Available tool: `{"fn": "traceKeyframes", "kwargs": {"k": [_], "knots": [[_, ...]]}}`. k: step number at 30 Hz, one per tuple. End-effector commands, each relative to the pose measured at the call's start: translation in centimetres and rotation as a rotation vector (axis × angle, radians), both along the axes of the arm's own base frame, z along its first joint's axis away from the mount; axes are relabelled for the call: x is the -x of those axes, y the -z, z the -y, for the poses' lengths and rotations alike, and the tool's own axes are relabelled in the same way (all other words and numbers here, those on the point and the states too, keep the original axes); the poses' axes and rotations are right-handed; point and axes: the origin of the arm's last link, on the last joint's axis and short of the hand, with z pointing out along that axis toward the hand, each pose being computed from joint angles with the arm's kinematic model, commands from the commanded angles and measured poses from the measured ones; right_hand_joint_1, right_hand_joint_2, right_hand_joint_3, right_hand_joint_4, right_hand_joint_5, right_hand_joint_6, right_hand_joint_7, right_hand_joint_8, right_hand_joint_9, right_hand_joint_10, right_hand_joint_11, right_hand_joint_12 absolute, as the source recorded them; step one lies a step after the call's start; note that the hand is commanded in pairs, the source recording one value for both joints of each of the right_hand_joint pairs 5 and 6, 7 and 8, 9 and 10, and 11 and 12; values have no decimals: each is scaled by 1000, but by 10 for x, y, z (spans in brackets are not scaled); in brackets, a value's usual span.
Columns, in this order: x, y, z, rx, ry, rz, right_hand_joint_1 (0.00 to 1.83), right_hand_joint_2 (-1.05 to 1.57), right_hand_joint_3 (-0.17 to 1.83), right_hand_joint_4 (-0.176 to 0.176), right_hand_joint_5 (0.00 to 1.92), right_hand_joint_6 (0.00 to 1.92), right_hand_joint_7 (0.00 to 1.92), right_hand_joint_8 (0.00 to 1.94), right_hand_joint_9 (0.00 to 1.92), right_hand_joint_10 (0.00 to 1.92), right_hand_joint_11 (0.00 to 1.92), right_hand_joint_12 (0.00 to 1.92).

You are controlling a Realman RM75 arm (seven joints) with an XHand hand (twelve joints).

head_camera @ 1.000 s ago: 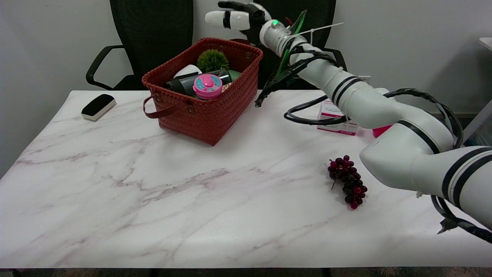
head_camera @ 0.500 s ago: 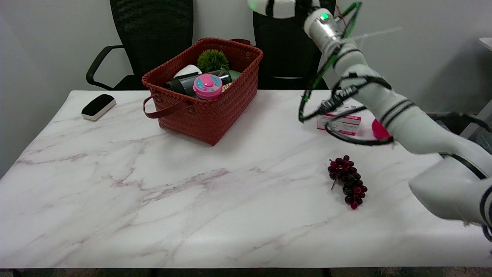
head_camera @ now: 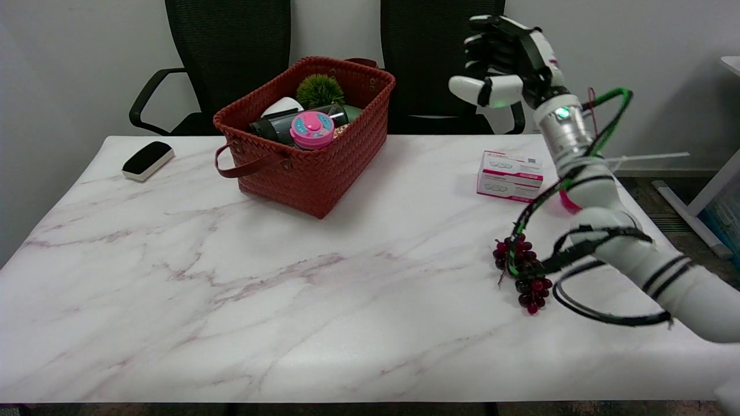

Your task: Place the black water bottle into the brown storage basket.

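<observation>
Black-and-white, the right hand [head_camera: 504, 63] is hanging in the air high above the table's far right side, well apart from the basket; its fingers are curling loosely inward with the thumb jutting to the left, and nothing is showing between them, so it is carrying nothing. Below it, the white forearm is trailing green and black cables over a bunch of dark red grapes [head_camera: 523, 273]; a pink-and-white box [head_camera: 509, 175] is lying just beyond, on the marble table [head_camera: 289, 300].

Well to the left, the brown storage basket [head_camera: 324, 167] is sitting on the table's far side; the black water bottle [head_camera: 283, 124] is lying on its side inside it, against a pink round lid [head_camera: 312, 128], a white object and a green spiky ball [head_camera: 319, 89]. A black-topped eraser [head_camera: 148, 160] is resting at the far left.

Judging by this, the placing step is looking done; what is remaining calls only for bringing the arm to rest clear of the grapes and box, with no further reach toward the basket.
</observation>
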Motion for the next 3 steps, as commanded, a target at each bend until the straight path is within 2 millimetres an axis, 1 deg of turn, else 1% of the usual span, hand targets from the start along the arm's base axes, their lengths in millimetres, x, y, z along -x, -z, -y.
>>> {"fn": "traceKeyframes", "kwargs": {"k": [1, 3], "knots": [[24, -3, -100, 127, -135, -220, 1251, 116, 757, 0, 532, 532, 753, 753, 725, 725, 826, 826], [29, 7, -101, 99, -126, -214, 1249, 113, 760, 0, 533, 533, 754, 754, 727, 727, 831, 831]]}}
